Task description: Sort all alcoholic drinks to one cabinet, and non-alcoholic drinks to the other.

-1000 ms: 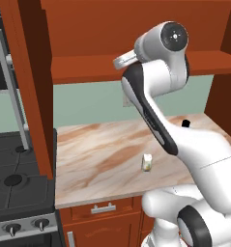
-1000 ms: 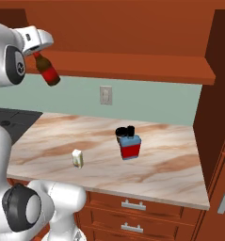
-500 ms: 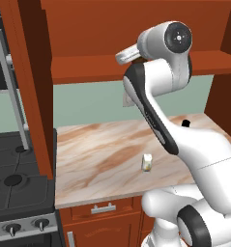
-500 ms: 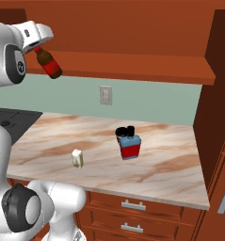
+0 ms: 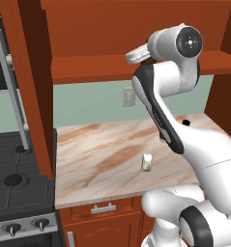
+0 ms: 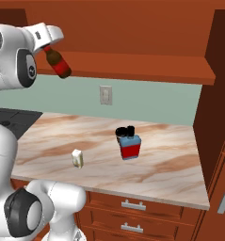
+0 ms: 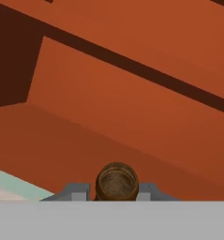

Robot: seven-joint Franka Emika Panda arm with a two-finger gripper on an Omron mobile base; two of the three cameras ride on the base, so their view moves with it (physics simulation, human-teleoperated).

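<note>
Gripper: the gripper [image 6: 47, 46] is raised in front of the cabinet [image 6: 132, 28], level with its plank shelf [image 6: 147, 66], up at the end of the arm [image 5: 160, 82]. In the hand view the two tips sit either side of the bottle's mouth, so the jaws are pinching the bottle neck.

Bottle: the brown bottle [image 6: 57, 62] hangs from the gripper by its neck, tilted — its base points down and toward the wall, its red label facing the room. It is off the counter [image 6: 170, 160], just in front of the shelf edge and not resting on it. From the hand camera its round brown top [image 7: 116, 182] shows between the tips, with the cabinet's back wall and shelf beyond.

Red bottle: the squat red bottle [image 6: 129, 145] stands upright on the counter, well below the shelf, roughly under its middle. A black shape touches its far side; whether that is the cap or the dark cup cannot be told.

Carton: the carton [image 6: 77, 158] stands upright on the counter, near its front edge, apart from the red bottle, on the stove side.

Cabinet: open-fronted, red-brown; the shelf's top surface is visible from both base cameras.

Other: a wall outlet [image 6: 105, 94] sits under the shelf; the stove [image 5: 15, 178] adjoins the counter — drawers [image 6: 132, 207] lie below the counter.
</note>
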